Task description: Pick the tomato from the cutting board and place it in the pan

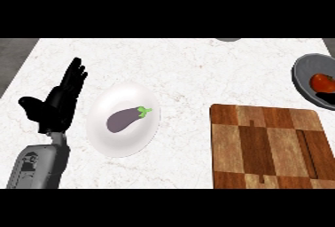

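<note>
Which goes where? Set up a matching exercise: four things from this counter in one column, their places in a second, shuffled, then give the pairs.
Things:
1. tomato
2. eggplant
3. cutting board
4. left robot hand

Places:
A. on the white plate
B. at the view's left, open, fingers up
C. in the grey pan at the right edge
D. lower right of the counter, nothing on it

Pairs: 1-C, 2-A, 3-D, 4-B
</note>
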